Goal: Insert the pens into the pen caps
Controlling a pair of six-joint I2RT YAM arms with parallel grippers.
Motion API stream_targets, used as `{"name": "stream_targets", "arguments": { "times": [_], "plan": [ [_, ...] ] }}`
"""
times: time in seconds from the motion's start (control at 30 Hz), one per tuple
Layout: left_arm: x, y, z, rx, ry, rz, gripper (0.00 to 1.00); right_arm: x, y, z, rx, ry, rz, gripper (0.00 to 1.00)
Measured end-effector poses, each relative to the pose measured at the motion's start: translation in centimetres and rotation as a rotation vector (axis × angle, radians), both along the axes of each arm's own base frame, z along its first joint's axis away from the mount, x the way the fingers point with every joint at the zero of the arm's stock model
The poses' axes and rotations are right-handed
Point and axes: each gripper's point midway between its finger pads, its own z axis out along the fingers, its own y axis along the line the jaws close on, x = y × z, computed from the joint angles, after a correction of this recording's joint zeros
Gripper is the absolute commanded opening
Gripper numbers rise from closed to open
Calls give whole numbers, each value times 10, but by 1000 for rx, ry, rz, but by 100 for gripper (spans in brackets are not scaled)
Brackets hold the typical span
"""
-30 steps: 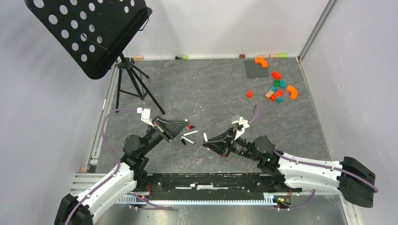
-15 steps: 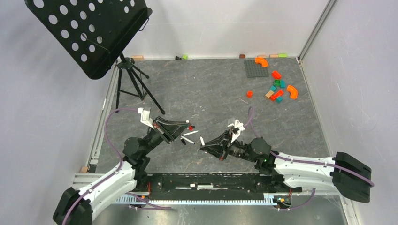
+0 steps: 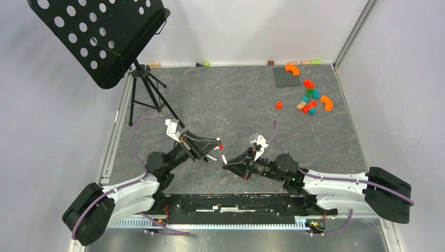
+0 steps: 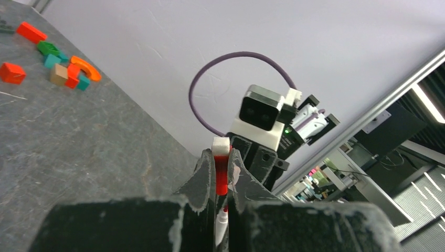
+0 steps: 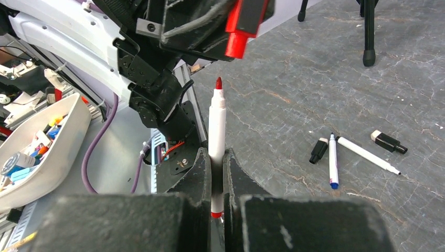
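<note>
Table [image 3: 231,105]: grey slate-look top with pale walls round it.
Music stand [image 3: 99,37]: black perforated desk on a tripod, its feet at the table's far left corner.
Right arm [image 3: 336,184]: lies low along the near edge and reaches left toward the middle.
Left arm [image 3: 126,191]: rises from the near left and reaches right toward the middle.
Left gripper [image 3: 216,145]: clamped on the red cap [image 4: 222,176], which sticks out past the fingertips.
Right gripper [image 5: 216,163]: closed round the barrel of the red pen [image 5: 216,123], which stands upright between the fingers.
Baseplate [image 3: 286,76]: grey studded plate lying flat at the far right of the table.
Toy blocks [image 3: 309,100]: orange, red, teal and tan pieces scattered just beside the baseplate, well apart from both grippers.
Red pen: white barrel with a bare red nib, held off the table. The nib points up toward the cap's open end, near it but not inside.
Thin pen [image 5: 367,156]: white, lying flat on the table near the middle.
Blue-ended pen [image 5: 332,160]: white, lying flat just beside the thin pen.
Red cap: held in the air above the pen's nib, mouth toward it and slightly off its line.
Black cap [image 5: 318,150]: lies on the table, touching or nearly touching the blue-ended pen.
Black-and-white piece [image 5: 388,142]: short, lying just beside the thin pen. It is possibly another cap, but too small to be sure.
</note>
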Motion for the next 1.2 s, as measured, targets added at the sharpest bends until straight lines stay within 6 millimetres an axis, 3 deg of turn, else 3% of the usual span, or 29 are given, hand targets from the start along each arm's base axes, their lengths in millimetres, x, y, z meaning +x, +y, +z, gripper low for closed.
{"name": "stream_targets", "arguments": {
  "times": [0.3,1.2],
  "plan": [
    [-15,0,13,-30,-37,-29,2,4,0,-3,-21,-3,-21,0],
    [-10,-6,-1,12,4,-17,2,9,-3,2,-32,-18,-48,0]
  ]
}}
